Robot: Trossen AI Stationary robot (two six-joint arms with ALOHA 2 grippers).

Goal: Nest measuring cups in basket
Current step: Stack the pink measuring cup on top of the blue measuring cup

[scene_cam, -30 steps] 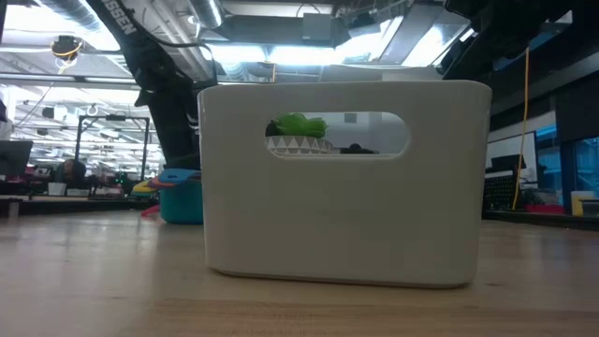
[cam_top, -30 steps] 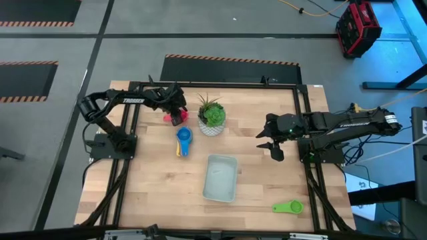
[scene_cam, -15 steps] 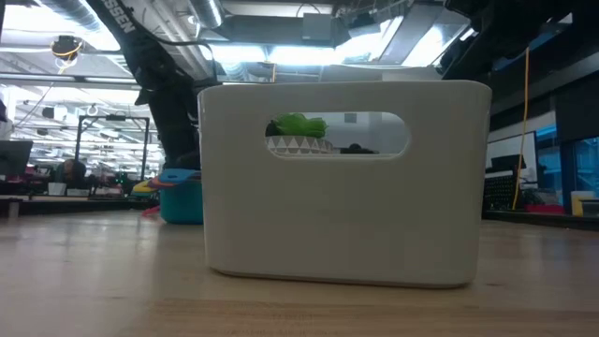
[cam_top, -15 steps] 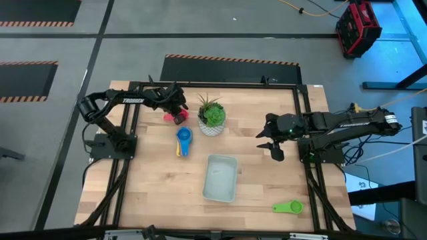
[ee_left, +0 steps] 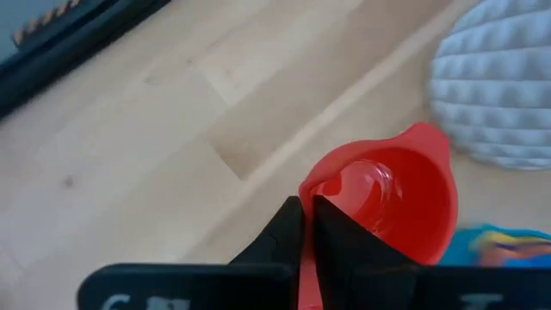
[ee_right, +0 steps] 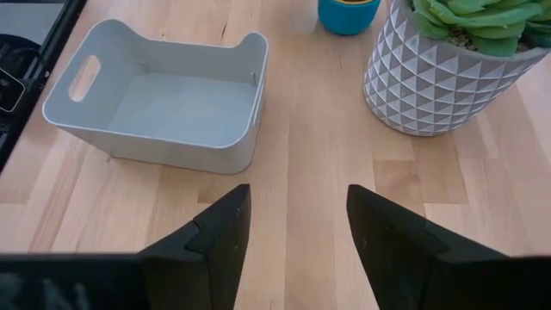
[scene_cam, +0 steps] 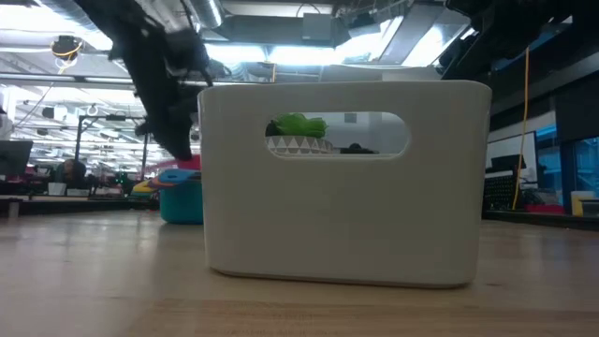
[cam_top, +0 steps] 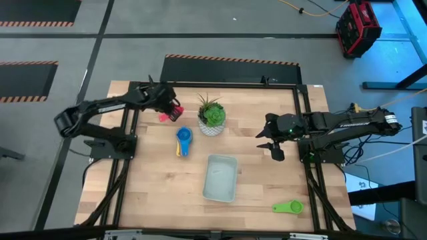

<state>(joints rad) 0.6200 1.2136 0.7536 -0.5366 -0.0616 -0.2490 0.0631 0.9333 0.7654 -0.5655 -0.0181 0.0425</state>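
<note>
Left gripper (ee_left: 303, 226) clenched on rim of red cup (ee_left: 387, 202), held clear of table (cam_top: 160, 180) at 10 o'clock of plant pot (cam_top: 211, 125); same cup shows pink-red beside gripper from above (cam_top: 168, 113)

Right gripper (cam_top: 272, 142) waits at 3 o'clock side of table, fingers (ee_right: 392, 237) parted, nothing between them

Near to far on table: green cup (cam_top: 288, 207) at 5 o'clock corner; basket (cam_top: 220, 177) centre, empty inside; blue cup (cam_top: 183, 137) with yellow one under it, at 11 o'clock of basket; plant pot beyond
</note>
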